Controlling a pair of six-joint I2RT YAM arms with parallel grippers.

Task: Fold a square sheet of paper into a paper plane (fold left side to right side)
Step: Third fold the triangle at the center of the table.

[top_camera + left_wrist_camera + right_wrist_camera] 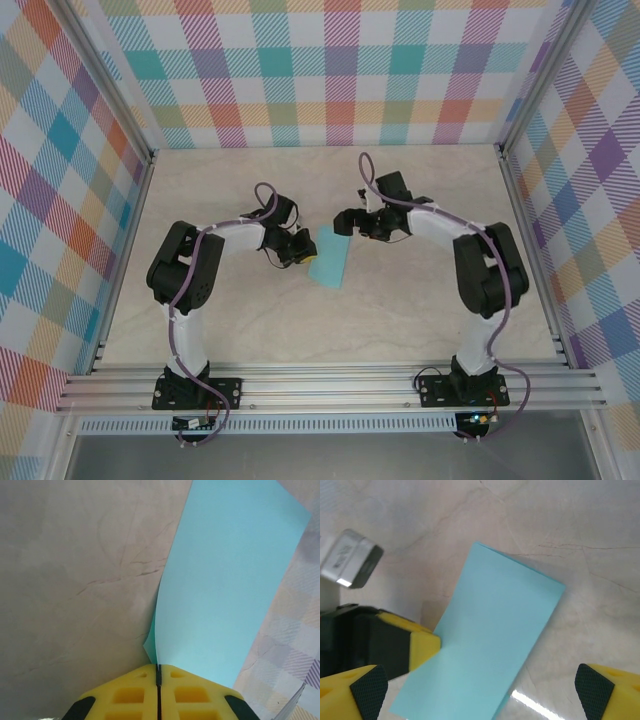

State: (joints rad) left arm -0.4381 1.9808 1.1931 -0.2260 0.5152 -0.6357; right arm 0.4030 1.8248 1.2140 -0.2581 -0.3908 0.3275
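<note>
Left wrist: left fingers (127, 694) clamped shut on edge of folded light-turquoise paper sheet (225, 590). Right fingers (351, 690) spread wide above it.

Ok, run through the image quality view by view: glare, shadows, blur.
Top external: even, diffuse light, no glare on the table. Left wrist: the left end effector, shut on the sheet of paper, is sharp; the plaid wall beyond is pale and soft. Right wrist: a bright glare streak on the table beside the paper's lower corner.
</note>
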